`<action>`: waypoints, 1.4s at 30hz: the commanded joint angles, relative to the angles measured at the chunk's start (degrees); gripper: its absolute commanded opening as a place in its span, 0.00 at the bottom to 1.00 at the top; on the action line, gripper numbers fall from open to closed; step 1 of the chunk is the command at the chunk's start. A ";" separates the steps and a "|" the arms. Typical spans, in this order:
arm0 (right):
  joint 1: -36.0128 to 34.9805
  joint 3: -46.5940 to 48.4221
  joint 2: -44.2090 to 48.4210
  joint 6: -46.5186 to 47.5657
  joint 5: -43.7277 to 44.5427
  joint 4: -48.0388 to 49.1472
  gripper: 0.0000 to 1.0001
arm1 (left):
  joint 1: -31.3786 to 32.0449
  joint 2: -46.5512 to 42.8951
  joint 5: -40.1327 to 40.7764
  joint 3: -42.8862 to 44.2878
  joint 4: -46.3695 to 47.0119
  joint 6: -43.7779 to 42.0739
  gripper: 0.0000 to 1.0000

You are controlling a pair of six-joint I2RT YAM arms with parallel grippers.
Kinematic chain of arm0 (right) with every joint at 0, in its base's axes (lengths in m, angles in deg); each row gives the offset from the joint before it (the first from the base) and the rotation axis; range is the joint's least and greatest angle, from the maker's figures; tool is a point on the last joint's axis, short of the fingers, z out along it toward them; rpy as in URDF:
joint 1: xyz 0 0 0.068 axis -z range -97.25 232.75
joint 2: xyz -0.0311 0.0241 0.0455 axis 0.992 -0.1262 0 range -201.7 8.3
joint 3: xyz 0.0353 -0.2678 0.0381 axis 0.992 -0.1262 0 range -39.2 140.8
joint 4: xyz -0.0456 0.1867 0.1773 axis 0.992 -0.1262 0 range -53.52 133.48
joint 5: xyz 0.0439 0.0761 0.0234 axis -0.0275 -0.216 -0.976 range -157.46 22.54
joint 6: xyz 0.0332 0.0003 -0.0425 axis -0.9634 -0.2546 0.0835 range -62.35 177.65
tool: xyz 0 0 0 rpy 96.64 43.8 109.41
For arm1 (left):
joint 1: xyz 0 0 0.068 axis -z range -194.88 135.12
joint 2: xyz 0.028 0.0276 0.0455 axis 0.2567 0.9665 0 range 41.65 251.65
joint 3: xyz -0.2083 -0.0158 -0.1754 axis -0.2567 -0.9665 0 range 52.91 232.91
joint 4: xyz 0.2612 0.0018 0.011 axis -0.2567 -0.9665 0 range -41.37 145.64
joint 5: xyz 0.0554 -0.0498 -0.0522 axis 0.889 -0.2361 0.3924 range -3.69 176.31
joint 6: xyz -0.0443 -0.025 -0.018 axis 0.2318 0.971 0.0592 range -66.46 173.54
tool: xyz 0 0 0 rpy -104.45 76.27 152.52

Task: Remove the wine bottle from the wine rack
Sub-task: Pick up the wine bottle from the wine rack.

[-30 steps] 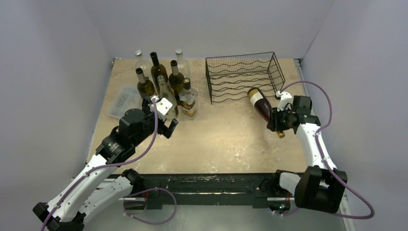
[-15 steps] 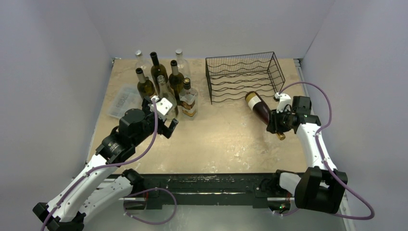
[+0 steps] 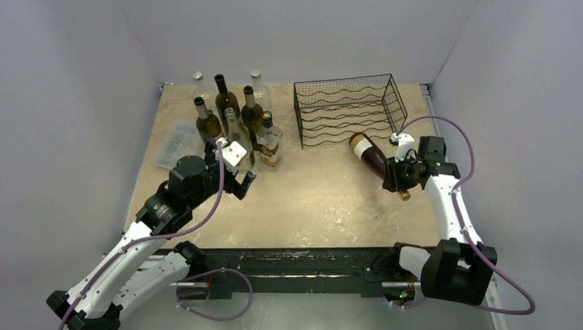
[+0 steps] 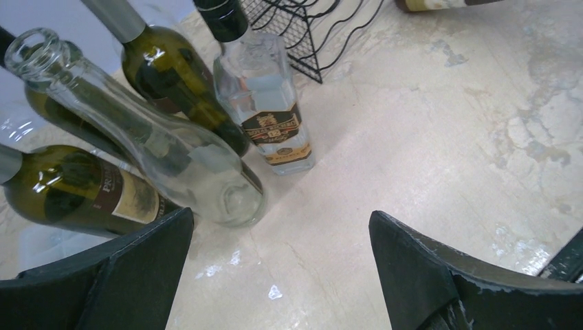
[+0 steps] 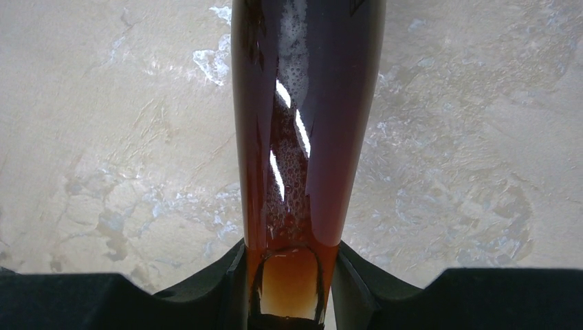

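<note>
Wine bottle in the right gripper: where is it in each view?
Top external: wine bottle right of centre, by the wine rack front, neck in the right gripper.
Left wrist: sliver at top edge, right of the rack's corner.
Right wrist: fills centre, neck at bottom edge.
Shared landmark: the rack, top and left wrist only.

Left arm (image 3: 130,247) and right arm (image 3: 450,206) have white links and black joint housings; a purple cable (image 3: 221,196) loops along each; a black rail (image 3: 295,265) low in the frame carries both bases; the left pincer (image 4: 282,227) has matte black fingers (image 4: 130,275) with scuffed, chipped edges.
</note>
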 commanded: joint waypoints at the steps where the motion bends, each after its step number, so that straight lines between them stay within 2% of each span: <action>1: 0.00 7.25 1.79 6.37 -5.00 0.04 0.00 | -0.39 -1.22 -10.81 -0.04 2.79 -0.29 1.00; 6: 0.00 9.63 1.17 13.03 -6.57 -5.98 0.00 | -0.43 -0.85 -17.27 0.13 3.25 0.50 1.00; 14: -0.09 15.34 -2.83 32.23 -11.15 -22.15 0.00 | -0.39 -0.97 -30.51 -1.71 5.64 -0.94 1.00; 20: -0.29 18.52 -4.80 43.06 -11.79 -29.68 0.00 | 0.56 1.27 -39.14 -3.42 9.64 -0.72 1.00; 26: -2.05 21.14 -4.67 54.71 -12.35 -35.76 0.00 | 7.38 3.67 -37.69 -4.09 12.44 2.20 1.00; 31: -8.80 21.21 -2.47 58.71 -7.97 -35.58 0.00 | 13.93 7.71 -33.66 -3.53 14.67 4.23 1.00; 35: -16.47 19.78 0.87 60.46 -5.40 -33.49 0.00 | 17.60 12.08 -32.11 -4.33 20.23 5.97 1.00; 42: -19.12 20.48 5.65 71.71 -8.29 -33.93 0.00 | 20.09 23.11 -33.69 -4.58 35.60 11.88 1.00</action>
